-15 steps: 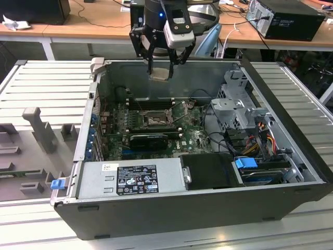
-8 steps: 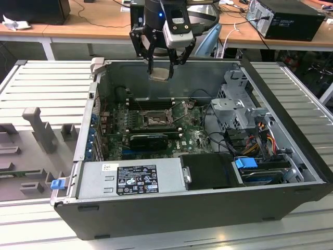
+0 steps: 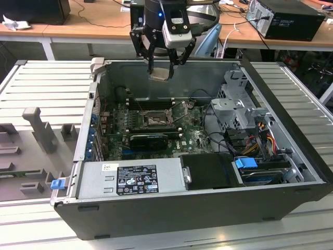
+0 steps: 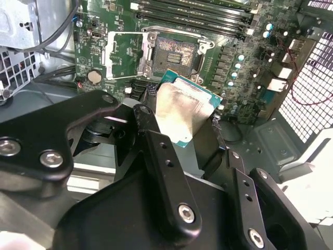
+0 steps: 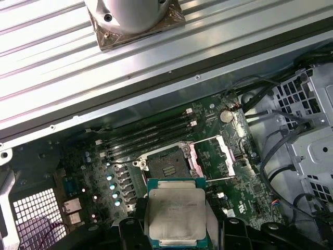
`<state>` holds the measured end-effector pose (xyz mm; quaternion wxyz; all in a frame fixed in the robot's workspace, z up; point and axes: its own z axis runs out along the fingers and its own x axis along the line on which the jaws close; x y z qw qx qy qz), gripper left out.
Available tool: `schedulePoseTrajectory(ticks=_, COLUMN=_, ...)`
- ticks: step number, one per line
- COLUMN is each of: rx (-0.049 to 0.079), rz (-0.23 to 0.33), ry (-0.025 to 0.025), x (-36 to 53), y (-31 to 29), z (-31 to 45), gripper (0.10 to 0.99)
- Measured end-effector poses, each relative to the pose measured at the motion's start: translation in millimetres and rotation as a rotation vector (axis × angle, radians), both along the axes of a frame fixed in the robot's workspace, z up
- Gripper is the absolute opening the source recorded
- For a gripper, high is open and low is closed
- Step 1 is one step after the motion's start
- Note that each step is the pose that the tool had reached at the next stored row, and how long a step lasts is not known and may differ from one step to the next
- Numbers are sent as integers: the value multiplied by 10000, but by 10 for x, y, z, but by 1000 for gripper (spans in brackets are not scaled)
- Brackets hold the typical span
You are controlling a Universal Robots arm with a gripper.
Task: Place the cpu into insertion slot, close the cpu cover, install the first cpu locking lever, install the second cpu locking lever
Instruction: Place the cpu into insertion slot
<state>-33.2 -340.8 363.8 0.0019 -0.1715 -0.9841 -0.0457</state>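
Note:
My gripper (image 3: 161,66) hangs above the inside of the open computer case, shut on the cpu (image 3: 160,73). The cpu is a flat square chip with a dull silver top; it sits between the black fingers in both wrist views (image 4: 184,112) (image 5: 176,212). Well below it on the green motherboard lies the insertion slot (image 3: 155,120) (image 4: 174,52) (image 5: 165,165), dark, bare and uncovered. The cpu cover (image 4: 120,54) (image 5: 225,153), a silvery frame, is flipped open beside the slot. Two thin locking levers (image 5: 208,139) stand unlatched near the cover.
Memory slots (image 3: 148,102) run behind the socket and a long black card with a heatsink (image 3: 148,139) lies in front. A power supply (image 3: 132,179) fills the front, a drive cage (image 3: 239,112) with cables the exterior view's right. A grey part holder (image 3: 31,135) stands outside the case.

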Motion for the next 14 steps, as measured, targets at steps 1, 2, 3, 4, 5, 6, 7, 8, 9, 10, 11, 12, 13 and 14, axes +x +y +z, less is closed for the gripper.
schedulePoseTrajectory(ticks=1, rx=0, rz=-37, ry=0, x=0, y=0, z=0, gripper=525)
schedulePoseTrajectory(ticks=2, rx=-1, rz=-88, ry=0, x=0, y=0, z=0, gripper=525)
schedulePoseTrajectory(ticks=3, rx=-1, rz=-131, ry=0, x=0, y=0, z=0, gripper=525)
schedulePoseTrajectory(ticks=4, rx=0, rz=-149, ry=0, x=0, y=0, z=0, gripper=525)
schedulePoseTrajectory(ticks=5, rx=-1, rz=-190, ry=0, x=0, y=0, z=0, gripper=525)
schedulePoseTrajectory(ticks=6, rx=-1, rz=-307, ry=0, x=0, y=0, z=0, gripper=525)
schedulePoseTrajectory(ticks=7, rx=-1, rz=-445, ry=0, x=0, y=0, z=-1, gripper=525)
schedulePoseTrajectory(ticks=8, rx=0, rz=-598, ry=0, x=0, y=0, z=-1, gripper=525)
schedulePoseTrajectory(ticks=9, rx=0, rz=-769, ry=0, x=0, y=0, z=-2, gripper=525)
schedulePoseTrajectory(ticks=10, rx=0, rz=-894, ry=0, x=0, y=0, z=-2, gripper=525)
schedulePoseTrajectory(ticks=11, rx=-1, rz=-965, ry=0, x=0, y=0, z=-2, gripper=525)
schedulePoseTrajectory(ticks=12, rx=0, rz=-1011, ry=0, x=0, y=0, z=-2, gripper=525)
schedulePoseTrajectory(ticks=13, rx=-1, rz=-1120, ry=0, x=0, y=0, z=-3, gripper=525)
schedulePoseTrajectory(ticks=14, rx=0, rz=-1195, ry=0, x=0, y=0, z=-3, gripper=525)
